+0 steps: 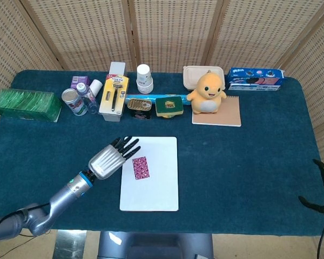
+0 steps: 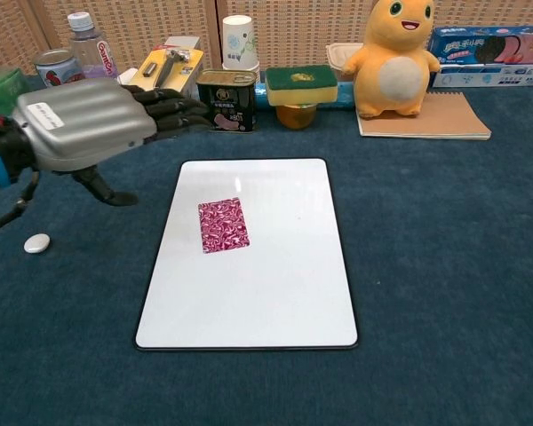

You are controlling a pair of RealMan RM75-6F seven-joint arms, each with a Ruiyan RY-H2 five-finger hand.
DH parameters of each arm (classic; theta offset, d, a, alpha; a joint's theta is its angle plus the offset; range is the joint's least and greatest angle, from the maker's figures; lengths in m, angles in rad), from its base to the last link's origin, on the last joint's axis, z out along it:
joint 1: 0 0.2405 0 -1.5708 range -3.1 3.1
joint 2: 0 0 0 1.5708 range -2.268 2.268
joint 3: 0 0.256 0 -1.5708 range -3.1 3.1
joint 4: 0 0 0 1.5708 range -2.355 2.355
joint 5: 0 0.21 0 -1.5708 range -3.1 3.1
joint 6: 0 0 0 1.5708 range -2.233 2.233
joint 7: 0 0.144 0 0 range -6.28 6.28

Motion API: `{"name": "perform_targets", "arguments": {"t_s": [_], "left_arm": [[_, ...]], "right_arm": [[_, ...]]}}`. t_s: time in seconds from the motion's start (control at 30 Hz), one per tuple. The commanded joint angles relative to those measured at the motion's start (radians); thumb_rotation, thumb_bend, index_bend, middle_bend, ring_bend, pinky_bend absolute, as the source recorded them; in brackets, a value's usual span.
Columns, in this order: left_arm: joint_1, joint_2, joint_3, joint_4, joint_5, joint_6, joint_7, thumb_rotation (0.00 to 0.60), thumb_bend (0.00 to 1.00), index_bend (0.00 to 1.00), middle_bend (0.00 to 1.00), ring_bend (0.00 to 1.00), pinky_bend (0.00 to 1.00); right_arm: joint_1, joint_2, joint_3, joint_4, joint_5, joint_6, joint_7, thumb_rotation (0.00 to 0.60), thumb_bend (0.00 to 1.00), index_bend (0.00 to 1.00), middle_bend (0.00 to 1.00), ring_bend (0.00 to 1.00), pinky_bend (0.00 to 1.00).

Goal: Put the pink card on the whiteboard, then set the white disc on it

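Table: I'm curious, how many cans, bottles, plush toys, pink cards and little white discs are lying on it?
Cans: 2, the drink can and the flat tin
Bottles: 1, the clear bottle
Plush toys: 1, the yellow plush toy
Pink cards: 1, the pink card
White discs: 1, the white disc
Total: 6

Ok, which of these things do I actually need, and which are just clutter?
Needed:
pink card, lying on the whiteboard
white disc, on the cloth
left robot hand, empty

Clutter:
duck toy
notebook
razor pack
paper cup
tin
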Motion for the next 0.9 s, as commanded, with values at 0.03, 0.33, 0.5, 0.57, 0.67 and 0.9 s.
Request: {"name": "perform_targets", "arguments": {"t_s": [0.03, 0.33, 0.5, 0.57, 0.67, 0.9], "left_arm": [[0.065, 0.110, 0.019, -0.117, -0.102, -0.013, -0.031, 0.600, 0.18, 0.05, 0.00, 0.00, 0.23], [0.180, 0.246, 0.110, -0.162, -0.151, -0.001, -0.189, 0.600, 0.19, 0.16, 0.00, 0.00, 0.23], [0.199, 0.225, 0.114, -0.118, -0.135, 0.002, -0.271, 0.600, 0.19, 0.24, 0.00, 0.00, 0.24], [0.200, 0.211, 0.114, -0.100, -0.126, -0.002, -0.294, 0.600, 0.19, 0.24, 0.00, 0.00, 0.24], [0.202, 0.186, 0.108, -0.069, -0.117, -0.003, -0.311, 0.600, 0.19, 0.24, 0.00, 0.00, 0.25], [0.205, 0.132, 0.103, 0.010, -0.143, -0.043, -0.333, 0.600, 0.19, 0.28, 0.00, 0.00, 0.25]], "right_arm": [[0.000, -0.001, -0.002, -0.001, -0.002, 0.000, -0.003, 0.600, 0.00, 0.12, 0.00, 0.00, 0.00], [0.001, -0.012, -0.012, -0.010, -0.012, -0.005, -0.024, 0.600, 0.00, 0.12, 0.00, 0.00, 0.00], [0.003, -0.013, -0.014, -0.011, -0.011, -0.009, -0.026, 0.600, 0.00, 0.12, 0.00, 0.00, 0.00], [0.003, -0.012, -0.013, -0.011, -0.011, -0.009, -0.026, 0.600, 0.00, 0.12, 0.00, 0.00, 0.00], [0.002, -0.010, -0.012, -0.011, -0.010, -0.007, -0.022, 0.600, 0.00, 0.12, 0.00, 0.00, 0.00], [0.001, -0.002, -0.010, -0.011, -0.008, -0.010, -0.003, 0.600, 0.00, 0.12, 0.00, 0.00, 0.00]]}}
